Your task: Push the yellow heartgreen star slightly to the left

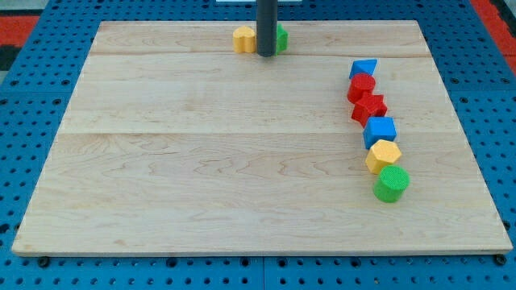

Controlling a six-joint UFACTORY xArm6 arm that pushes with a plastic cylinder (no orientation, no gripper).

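A yellow block (243,39), the heart as far as its shape shows, lies near the top edge of the wooden board (201,177). A green block (281,38) lies just to its right, mostly hidden behind my rod, so its star shape cannot be made out. My tip (264,55) stands between the two blocks, at their lower edge, close to both.
A slanted column of blocks runs down the view's right: a blue block (364,69), a red block (362,86), a red star-like block (369,108), a blue cube (380,130), a yellow hexagon (383,155) and a green cylinder (392,183).
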